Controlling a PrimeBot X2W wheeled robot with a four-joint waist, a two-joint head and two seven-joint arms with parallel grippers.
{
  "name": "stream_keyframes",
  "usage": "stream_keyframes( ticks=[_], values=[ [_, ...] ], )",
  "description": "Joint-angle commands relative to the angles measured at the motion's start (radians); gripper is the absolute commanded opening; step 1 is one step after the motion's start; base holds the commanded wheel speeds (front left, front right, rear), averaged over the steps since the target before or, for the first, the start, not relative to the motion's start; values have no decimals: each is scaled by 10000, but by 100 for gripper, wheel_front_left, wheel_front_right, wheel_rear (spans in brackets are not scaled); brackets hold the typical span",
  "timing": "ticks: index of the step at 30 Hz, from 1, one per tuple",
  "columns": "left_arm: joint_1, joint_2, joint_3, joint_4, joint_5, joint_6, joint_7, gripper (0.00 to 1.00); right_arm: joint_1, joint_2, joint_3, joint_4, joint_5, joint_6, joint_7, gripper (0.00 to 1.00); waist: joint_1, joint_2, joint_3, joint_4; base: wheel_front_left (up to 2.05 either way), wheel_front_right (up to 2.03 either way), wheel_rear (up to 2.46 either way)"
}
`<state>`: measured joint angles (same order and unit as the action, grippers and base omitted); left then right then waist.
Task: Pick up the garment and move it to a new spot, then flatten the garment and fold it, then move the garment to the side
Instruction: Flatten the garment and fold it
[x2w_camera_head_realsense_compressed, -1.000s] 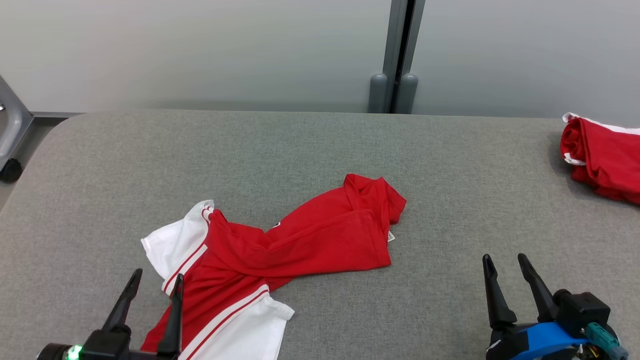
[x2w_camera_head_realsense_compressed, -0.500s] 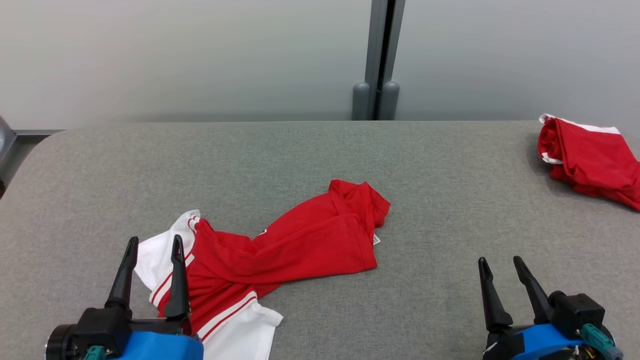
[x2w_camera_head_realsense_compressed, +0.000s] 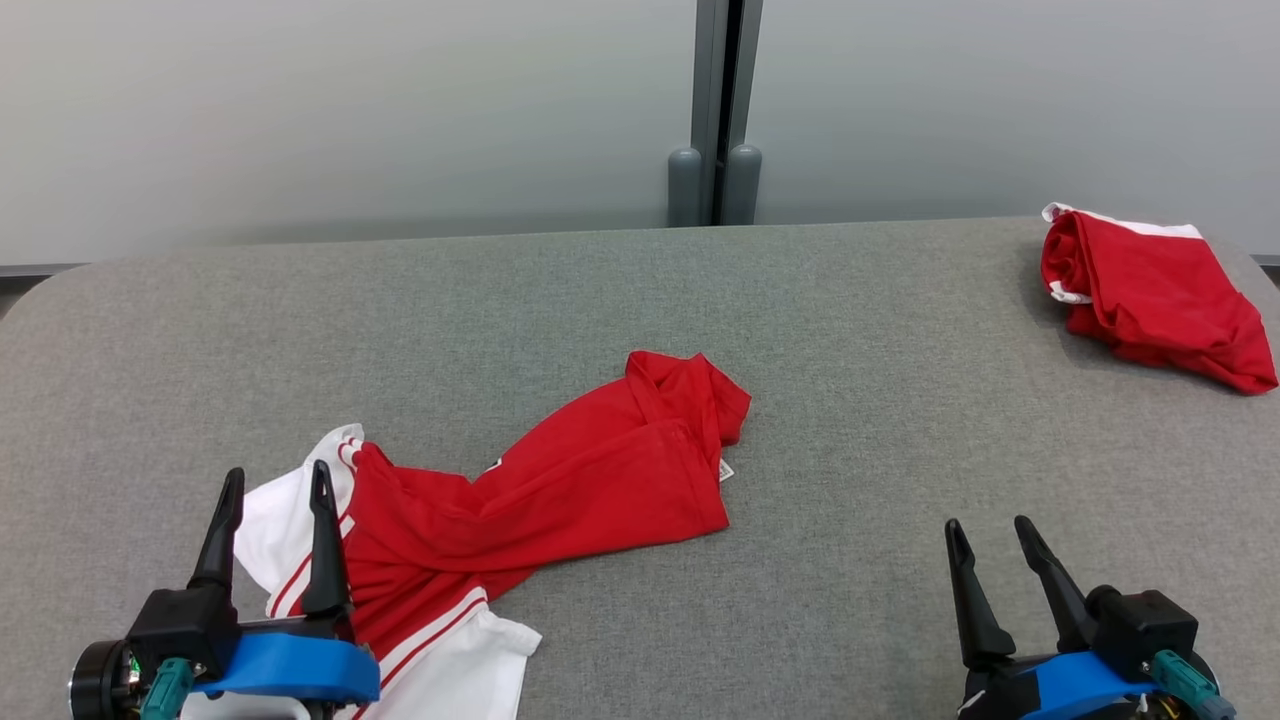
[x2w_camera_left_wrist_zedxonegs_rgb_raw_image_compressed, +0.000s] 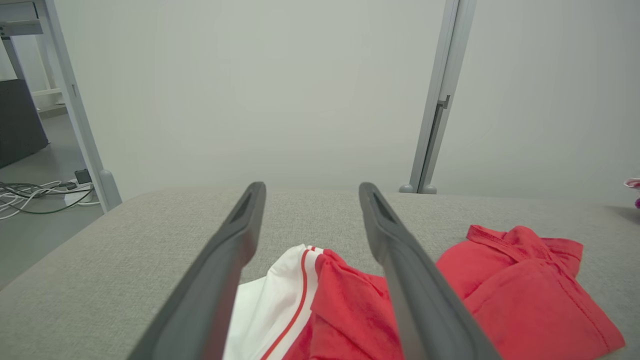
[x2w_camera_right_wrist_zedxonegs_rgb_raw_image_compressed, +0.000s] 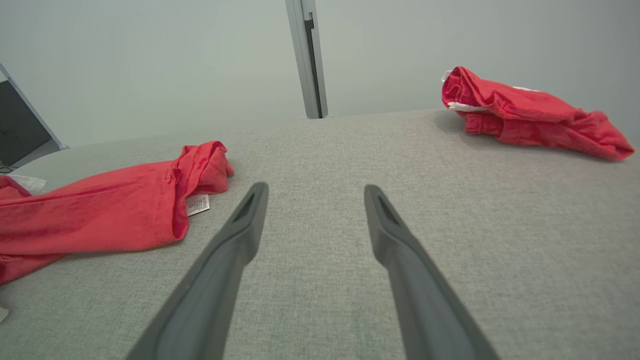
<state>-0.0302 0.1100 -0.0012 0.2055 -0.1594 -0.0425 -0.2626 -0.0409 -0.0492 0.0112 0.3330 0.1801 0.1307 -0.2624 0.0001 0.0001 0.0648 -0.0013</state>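
At my rig's broad grey woven-fabric table (x2w_camera_head_realsense_compressed: 900, 400), the soft red-and-white knit jersey (x2w_camera_head_realsense_compressed: 560, 490) lies twisted at near left, neither flattened nor folded, so I judge most of the work is ahead. A bunched red garment (x2w_camera_head_realsense_compressed: 1150, 290) sits far right. The left gripper (x2w_camera_head_realsense_compressed: 278, 472), by the white sleeve, and the right gripper (x2w_camera_head_realsense_compressed: 987, 524) both gape empty. A small white label (x2w_camera_head_realsense_compressed: 727, 469) shows at the hem.

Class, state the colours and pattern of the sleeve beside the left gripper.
The sleeve is white with thin red stripes; the head view shows it best.
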Motion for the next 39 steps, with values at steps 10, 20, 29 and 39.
stream_keyframes(
  ticks=[10, 20, 29, 39],
  values=[
    [-383, -339, 381, 293, 497, -369, -28, 100, -590, -26, 731, 130, 6, 3, -31, 100, -1, -1, 79, 188, 0, 0, 0],
    [-548, -503, 286, 328, 647, -567, -26, 100, -2775, -32, 2452, 1509, 161, 3, 209, 100, -1, -1, 288, 764, 0, 0, 0],
    [-791, -587, 21, 328, 587, -669, -28, 100, -4458, -87, 3349, 3858, 507, 2, 314, 100, -1, -1, 695, 1538, 0, 0, 0],
    [-1026, -600, -363, 386, 383, -679, -27, 100, -5387, -276, 3497, 5920, 813, 2, 107, 100, -1, -1, 1087, 2238, 0, 0, 0]
  ],
)
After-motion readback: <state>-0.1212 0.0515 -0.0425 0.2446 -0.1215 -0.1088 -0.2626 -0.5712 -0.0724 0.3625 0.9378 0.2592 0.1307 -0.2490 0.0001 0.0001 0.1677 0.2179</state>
